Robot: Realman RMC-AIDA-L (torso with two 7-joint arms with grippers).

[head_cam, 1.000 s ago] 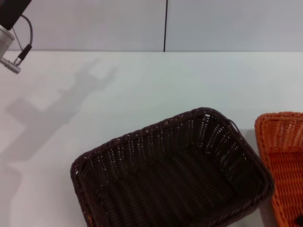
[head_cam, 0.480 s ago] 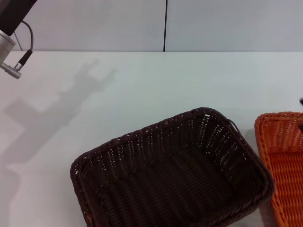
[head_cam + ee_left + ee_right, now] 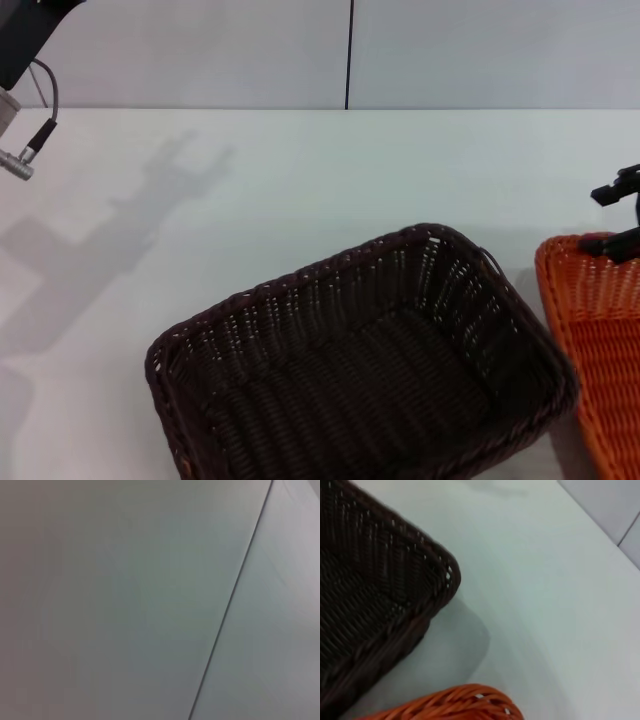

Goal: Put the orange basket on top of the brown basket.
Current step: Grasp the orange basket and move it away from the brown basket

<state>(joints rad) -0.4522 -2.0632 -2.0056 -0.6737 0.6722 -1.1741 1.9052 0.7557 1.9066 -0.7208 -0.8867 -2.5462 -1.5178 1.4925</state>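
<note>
The brown basket (image 3: pixel 360 370) sits on the white table in front of me, its mouth facing up; the right wrist view shows one of its corners (image 3: pixel 385 585). The orange basket (image 3: pixel 600 340) stands just to its right, cut off by the frame edge, and its braided rim (image 3: pixel 460 702) also shows in the right wrist view. My right gripper (image 3: pixel 602 218) is at the orange basket's far rim. Its two black fingers stand apart, open, with the lower one at the rim. My left arm (image 3: pixel 20 60) is raised at the far left; its gripper is out of view.
The white table (image 3: pixel 300 180) stretches behind and to the left of the baskets and ends at a grey wall with a dark vertical seam (image 3: pixel 350 55). A narrow strip of table (image 3: pixel 445 650) separates the two baskets. The left wrist view shows only the plain panel.
My right gripper has come in from the right edge to the orange basket's far rim. The left arm has drifted a little to the left. Neither basket has clearly moved.
</note>
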